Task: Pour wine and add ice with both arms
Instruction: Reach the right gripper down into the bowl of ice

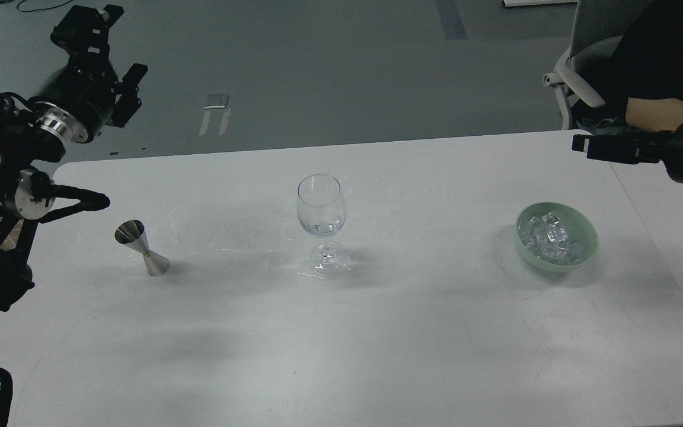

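Note:
A clear wine glass (321,207) stands upright at the middle of the white table (377,338), with a little clear wine (324,227) at the bottom of its bowl. A steel jigger (141,247) stands to its left. A green bowl (588,248) at the right holds several clear ice cubes (551,237). My left gripper (110,54) is open and empty, raised beyond the table's far left corner, well above the jigger. My right gripper (591,147) points left above the table's far right edge, beyond the bowl. It is dark and seen side-on.
A second white table (673,237) adjoins on the right. A grey office chair (584,53) and a person's bare forearm (656,112) are behind the right arm. Thin wet streaks lie on the table around the glass. Looped cables hang by my left arm.

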You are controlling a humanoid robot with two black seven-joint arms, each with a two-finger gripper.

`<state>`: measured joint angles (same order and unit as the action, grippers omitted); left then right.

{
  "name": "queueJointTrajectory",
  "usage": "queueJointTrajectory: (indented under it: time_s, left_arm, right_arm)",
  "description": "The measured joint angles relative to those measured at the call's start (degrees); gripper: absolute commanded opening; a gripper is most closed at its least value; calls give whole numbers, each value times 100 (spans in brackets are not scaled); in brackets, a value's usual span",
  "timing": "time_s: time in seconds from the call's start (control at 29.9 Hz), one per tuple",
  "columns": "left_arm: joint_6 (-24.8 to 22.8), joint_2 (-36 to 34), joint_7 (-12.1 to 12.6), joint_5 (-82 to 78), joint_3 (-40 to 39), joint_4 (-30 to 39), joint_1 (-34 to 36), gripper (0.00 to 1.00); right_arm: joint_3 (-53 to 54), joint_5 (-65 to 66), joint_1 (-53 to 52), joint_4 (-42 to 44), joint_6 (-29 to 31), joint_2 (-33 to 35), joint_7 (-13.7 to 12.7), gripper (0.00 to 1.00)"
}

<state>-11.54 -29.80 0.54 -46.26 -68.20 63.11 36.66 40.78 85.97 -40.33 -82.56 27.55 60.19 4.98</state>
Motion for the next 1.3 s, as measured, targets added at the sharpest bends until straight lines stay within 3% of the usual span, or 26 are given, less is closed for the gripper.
queueJointTrajectory:
  time_s: [0.53,1.3]
  left_arm:
    - [-24,58,50,-4,61,78,5,97]
    - [-41,168,51,-6,71,88,-43,97]
  right_arm:
    - [-908,806,-40,88,46,-343,4,100]
    - [-1222,1203,31,1105,46,-1360,-23,99]
